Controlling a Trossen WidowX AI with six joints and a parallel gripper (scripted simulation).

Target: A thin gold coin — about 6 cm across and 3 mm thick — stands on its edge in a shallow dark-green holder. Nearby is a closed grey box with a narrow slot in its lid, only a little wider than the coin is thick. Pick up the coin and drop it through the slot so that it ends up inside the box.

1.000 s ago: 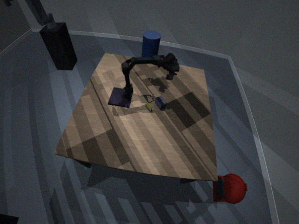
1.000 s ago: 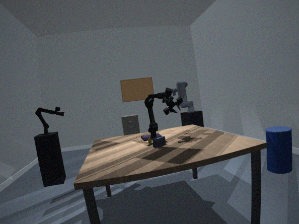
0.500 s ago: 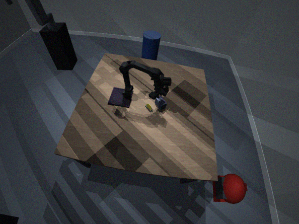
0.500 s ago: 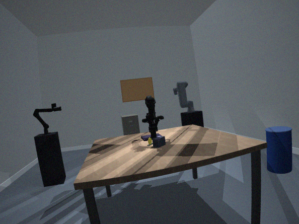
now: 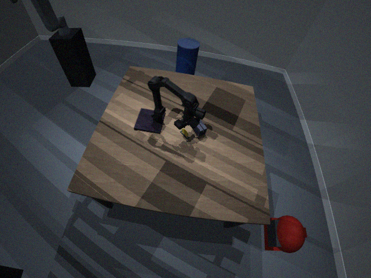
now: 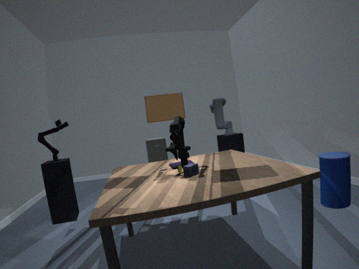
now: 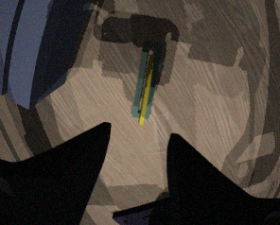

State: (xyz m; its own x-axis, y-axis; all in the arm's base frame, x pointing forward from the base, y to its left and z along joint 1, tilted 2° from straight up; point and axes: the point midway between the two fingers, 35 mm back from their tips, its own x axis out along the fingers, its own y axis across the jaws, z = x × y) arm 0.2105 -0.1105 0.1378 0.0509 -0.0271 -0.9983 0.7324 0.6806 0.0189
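Grey box (image 7: 29,38): far left in the wrist view, dark slot running along its lid, near the coin but not touching.
Coin (image 7: 146,93): gold, edge-on, upright in the dark-green holder (image 7: 141,84), centre of view, on the wooden table (image 5: 131,168).
Gripper (image 7: 138,143): above the table, jaws part-open and holding nothing, coin ahead of the gap.
Risk: jaws not squared to the thin faces, likely knocking the coin flat or out of the holder.

From my wrist cam the grey box (image 7: 32,38) next to the coin (image 7: 145,90) runs off the left edge. In the top cam my arm covers part of that box, and its slot's too tiny to spot.
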